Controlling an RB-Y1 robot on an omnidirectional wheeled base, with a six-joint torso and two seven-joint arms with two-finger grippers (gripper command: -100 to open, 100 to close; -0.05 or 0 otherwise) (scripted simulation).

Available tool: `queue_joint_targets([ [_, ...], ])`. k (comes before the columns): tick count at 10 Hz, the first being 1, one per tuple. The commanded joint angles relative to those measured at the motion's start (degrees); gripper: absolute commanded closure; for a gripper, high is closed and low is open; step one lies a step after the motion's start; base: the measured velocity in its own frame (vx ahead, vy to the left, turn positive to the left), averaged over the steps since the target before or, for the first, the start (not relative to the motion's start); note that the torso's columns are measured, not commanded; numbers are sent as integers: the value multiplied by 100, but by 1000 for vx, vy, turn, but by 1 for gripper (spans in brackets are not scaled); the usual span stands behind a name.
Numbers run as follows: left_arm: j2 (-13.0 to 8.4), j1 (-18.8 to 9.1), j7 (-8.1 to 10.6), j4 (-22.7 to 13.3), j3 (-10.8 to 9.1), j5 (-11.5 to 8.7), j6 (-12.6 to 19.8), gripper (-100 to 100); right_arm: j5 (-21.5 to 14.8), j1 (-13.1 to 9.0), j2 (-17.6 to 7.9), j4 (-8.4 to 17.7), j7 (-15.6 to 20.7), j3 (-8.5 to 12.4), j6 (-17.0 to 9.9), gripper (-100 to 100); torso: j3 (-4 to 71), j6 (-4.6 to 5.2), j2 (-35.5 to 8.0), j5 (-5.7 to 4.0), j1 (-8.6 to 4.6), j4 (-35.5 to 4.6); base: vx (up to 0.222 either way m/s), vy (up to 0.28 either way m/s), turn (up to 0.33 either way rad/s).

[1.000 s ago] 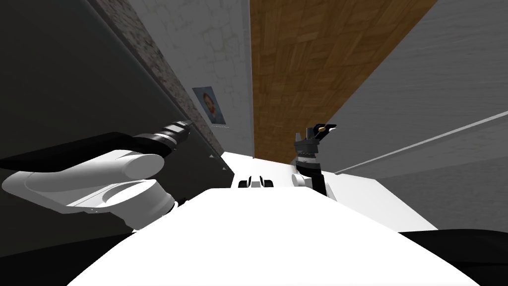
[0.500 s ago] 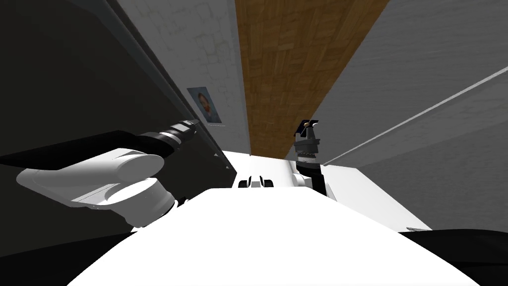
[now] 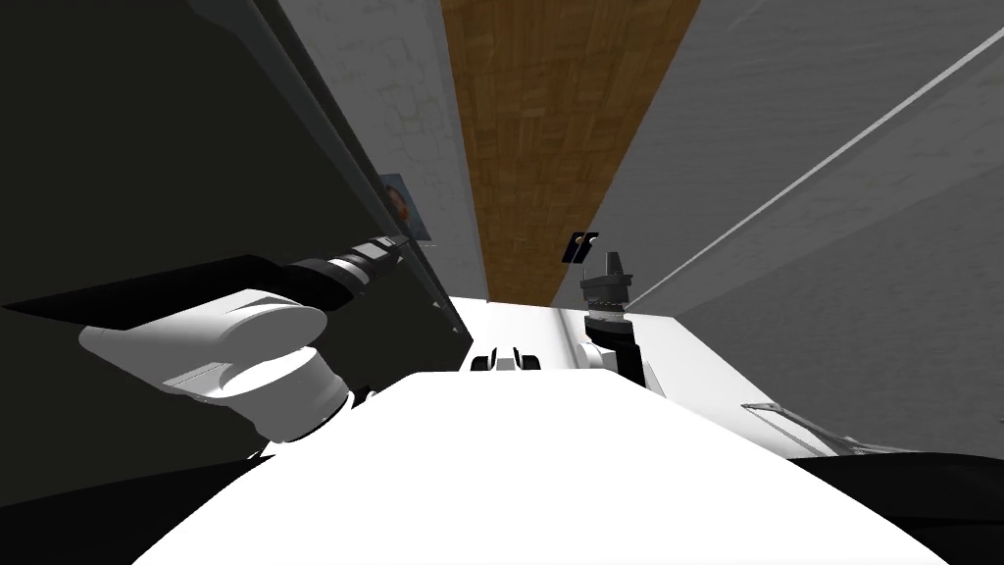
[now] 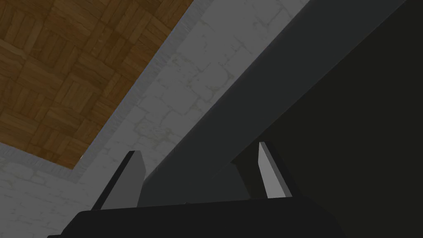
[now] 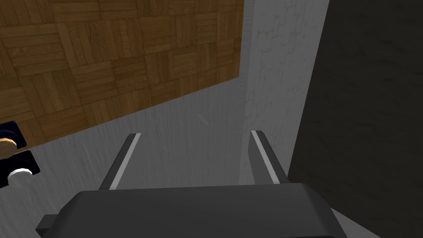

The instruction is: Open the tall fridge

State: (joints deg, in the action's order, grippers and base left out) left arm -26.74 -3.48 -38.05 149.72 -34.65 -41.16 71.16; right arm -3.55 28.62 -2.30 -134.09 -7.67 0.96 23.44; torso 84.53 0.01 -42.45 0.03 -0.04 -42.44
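Left hand (image 4: 197, 148) further forward, astride dark door edge (image 4: 231, 107) near portrait (image 3: 396, 201)

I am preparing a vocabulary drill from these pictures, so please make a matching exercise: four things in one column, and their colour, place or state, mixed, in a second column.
Things
1. left gripper
2. right gripper
3. floor
4. portrait

Descriptions
A. brown wood parquet
B. open, facing a plain grey surface
C. on the pale wall, beside the dark panel
D. open, astride a dark grey edge

Pairs: 1-D, 2-B, 3-A, 4-C
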Motion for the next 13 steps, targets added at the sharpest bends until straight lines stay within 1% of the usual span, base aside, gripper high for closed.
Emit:
queue_joint_targets([
  [1,28,-33,-127,-1,95,-308,12,100,0,2,-1,0,0,1,0,0,20,-16,29,-4,28,-5,-202,-40,-108],
  [2,28,-33,-127,-1,95,-316,12,100,0,0,-1,0,0,1,0,0,3,11,8,6,18,12,-235,-45,-114],
  [5,65,-108,-286,4,182,-757,1,100,0,0,-1,0,0,1,0,0,-13,-18,-4,19,39,12,-220,-51,-85],
  [10,128,-234,-550,12,327,-1493,-17,100,0,0,-1,0,0,1,0,0,2,-3,12,13,23,6,-238,-68,-92],
  [11,105,-189,-560,28,306,-1381,12,100,0,0,-1,0,0,1,0,0,6,9,13,8,9,8,-122,-42,-33],
  [12,160,-224,-710,-15,264,-1656,130,100,0,2,-1,0,0,1,0,0,30,-8,45,1,24,5,-94,-12,-27],
  [13,215,-272,-836,-59,190,-1825,223,100,0,2,-2,0,0,2,0,0,29,-5,43,5,29,15,-196,-30,-67],
])
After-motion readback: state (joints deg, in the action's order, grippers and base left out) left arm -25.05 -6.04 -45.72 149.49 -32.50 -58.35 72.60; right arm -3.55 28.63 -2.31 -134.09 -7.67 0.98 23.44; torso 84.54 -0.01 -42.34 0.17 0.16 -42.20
